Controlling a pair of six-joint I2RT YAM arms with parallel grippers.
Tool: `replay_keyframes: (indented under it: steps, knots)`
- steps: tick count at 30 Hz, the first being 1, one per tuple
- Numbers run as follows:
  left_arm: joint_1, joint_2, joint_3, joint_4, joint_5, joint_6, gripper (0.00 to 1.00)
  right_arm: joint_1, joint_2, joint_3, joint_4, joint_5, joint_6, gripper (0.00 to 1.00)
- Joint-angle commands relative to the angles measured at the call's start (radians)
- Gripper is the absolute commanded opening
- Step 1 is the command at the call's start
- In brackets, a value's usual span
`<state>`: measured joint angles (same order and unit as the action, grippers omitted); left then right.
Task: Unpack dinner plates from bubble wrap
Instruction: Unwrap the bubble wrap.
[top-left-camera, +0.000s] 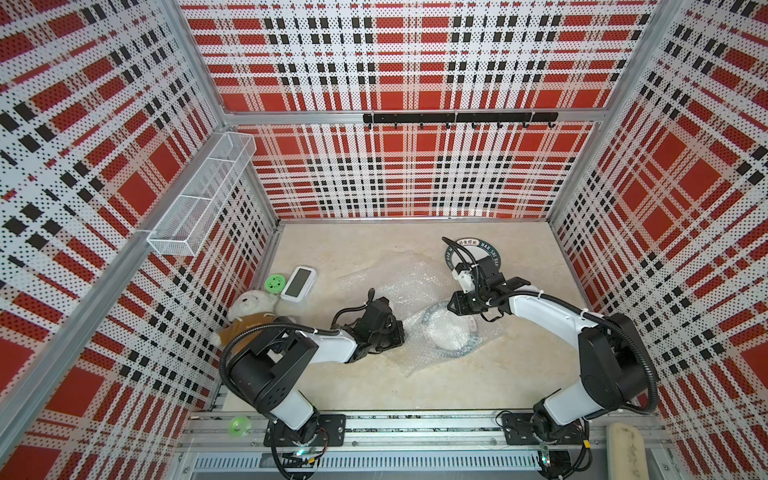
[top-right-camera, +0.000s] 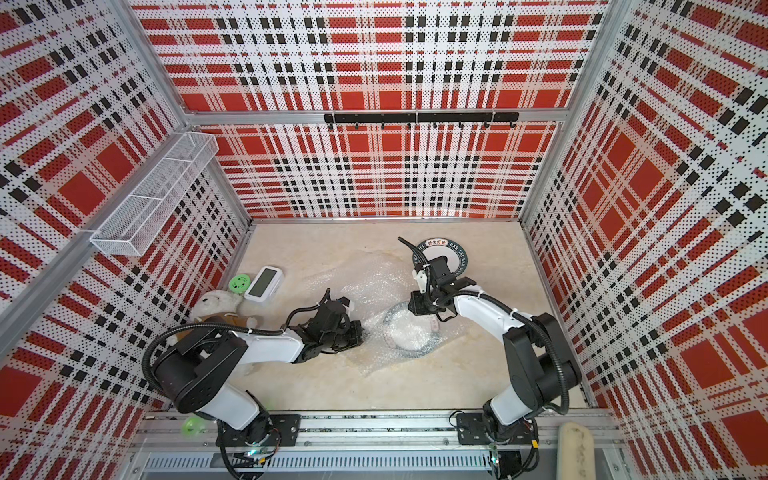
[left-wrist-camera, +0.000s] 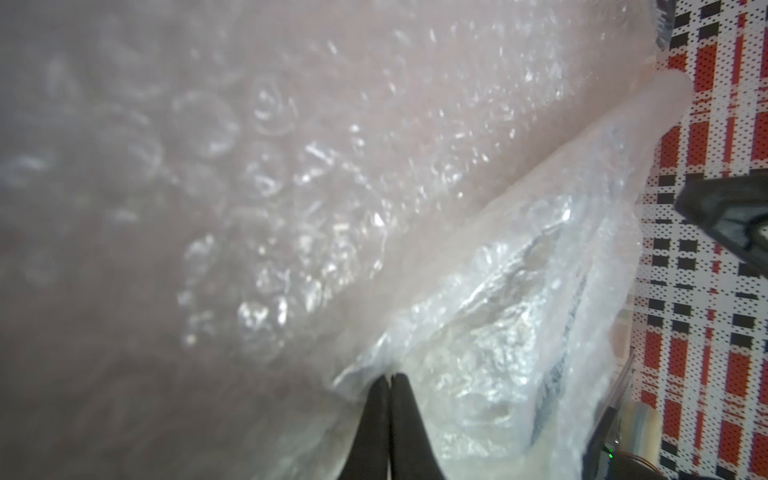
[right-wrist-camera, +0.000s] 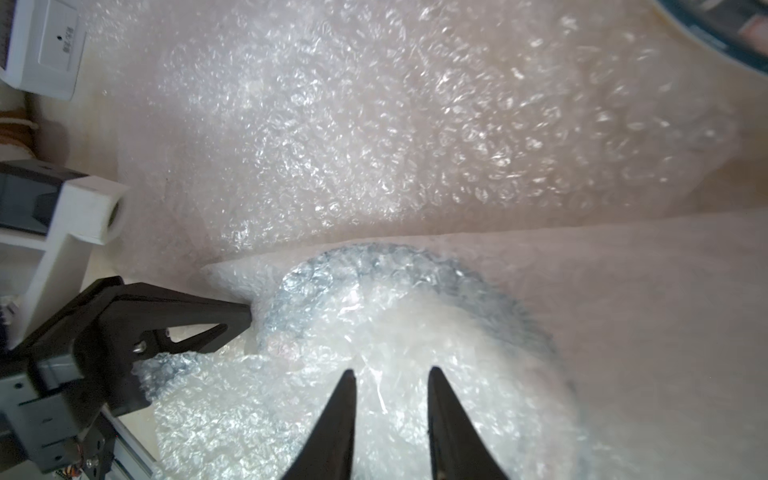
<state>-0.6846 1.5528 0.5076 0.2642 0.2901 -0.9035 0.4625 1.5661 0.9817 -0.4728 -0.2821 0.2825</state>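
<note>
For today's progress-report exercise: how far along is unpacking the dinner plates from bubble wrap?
Done: one bare plate lies at the back, a loose sheet beside it. In hand: the left end effector pinches the wrap covering a second plate; the right end effector hovers open above it. Left: freeing that plate. No third is visible.

Robot test cell in a lab, not a home. Boxed in by perforated red plaid panels (top-left-camera: 415, 62) on aluminium framing (top-left-camera: 291, 118); left arm (top-left-camera: 332, 343) and right arm (top-left-camera: 544, 311) bolted to a slotted rail (top-left-camera: 415, 432) at the front edge. Fitted with a hook rack (top-left-camera: 457, 117), a wire-mesh basket (top-left-camera: 195, 199), a beige stone-look surface (top-left-camera: 457, 382).
</note>
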Motion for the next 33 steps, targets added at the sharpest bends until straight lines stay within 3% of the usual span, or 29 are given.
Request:
replay_keyframes:
  steps: [1,4,9,12,18,21,33]
  knots:
    - [0.009,-0.103,-0.014,-0.014,0.086,0.014,0.2,-0.001,0.029,0.022,0.029,0.036,0.003,0.34]
    - [0.007,-0.211,-0.009,-0.065,0.102,0.041,0.36,-0.01,0.072,0.06,0.003,0.058,0.006,0.22]
    - [0.002,-0.286,0.086,-0.271,0.094,0.191,0.66,-0.015,0.119,0.107,-0.013,0.05,-0.005,0.22]
    - [0.005,-0.253,0.117,-0.298,0.104,0.237,0.75,-0.015,0.133,0.125,-0.027,0.05,-0.011,0.22]
    - [-0.015,-0.1,0.26,-0.343,0.173,0.346,0.79,-0.015,0.16,0.147,-0.056,0.038,-0.035,0.24]
    - [-0.041,-0.011,0.382,-0.491,0.144,0.447,0.79,-0.015,0.162,0.156,-0.066,0.019,-0.05,0.25]
    - [-0.087,0.234,0.644,-0.656,0.087,0.601,0.74,-0.016,0.168,0.163,-0.089,-0.025,-0.076,0.25]
